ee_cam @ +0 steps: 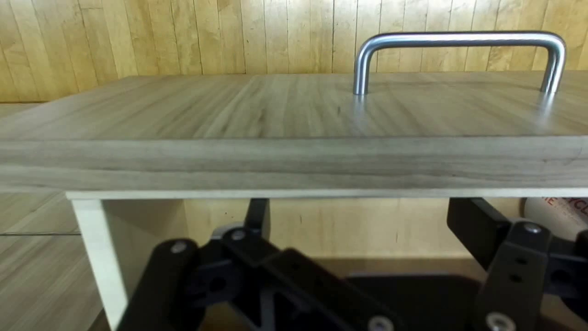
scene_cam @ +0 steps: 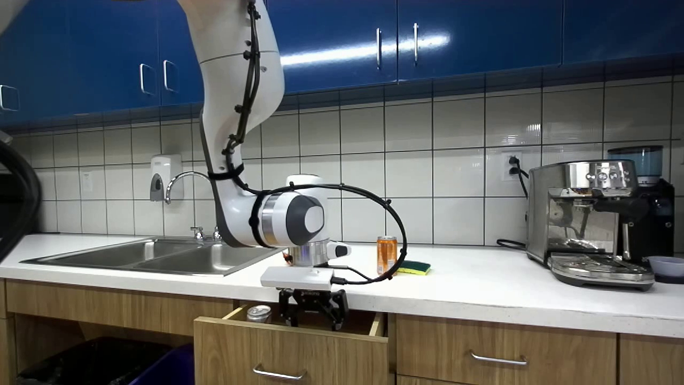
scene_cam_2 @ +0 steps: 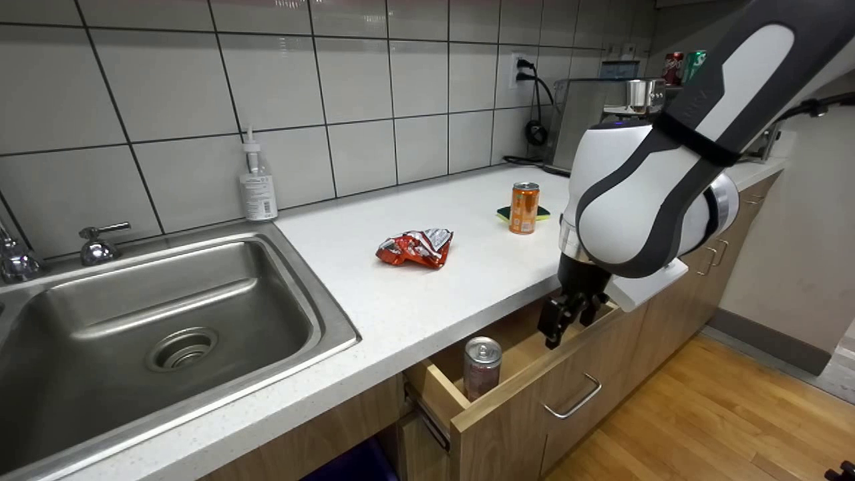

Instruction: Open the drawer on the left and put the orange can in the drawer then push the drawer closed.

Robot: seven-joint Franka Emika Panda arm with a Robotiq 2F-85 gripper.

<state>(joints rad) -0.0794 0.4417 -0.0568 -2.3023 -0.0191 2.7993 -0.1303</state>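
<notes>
The light-wood drawer [scene_cam: 291,350] with its silver bar handle [scene_cam: 279,376] stands partly open below the counter; it also shows in an exterior view [scene_cam_2: 507,441] and in the wrist view [ee_cam: 257,110]. The orange can [scene_cam: 386,254] stands upright on the counter, also seen in an exterior view [scene_cam_2: 524,208]. My gripper [scene_cam: 314,321] points down into the drawer, just behind its front panel. In the wrist view my gripper [ee_cam: 360,207] is open, with nothing between its fingers; the tips are hidden by the front panel's edge. I cannot tell if they touch it.
A silver-topped can [scene_cam_2: 481,367] stands inside the drawer near its sink-side end. On the counter [scene_cam_2: 414,300] lie a crumpled red packet [scene_cam_2: 415,248] and a green-yellow sponge [scene_cam: 415,267] by the orange can. A metal sink [scene_cam_2: 337,334] and an espresso machine [scene_cam: 582,214] flank this area.
</notes>
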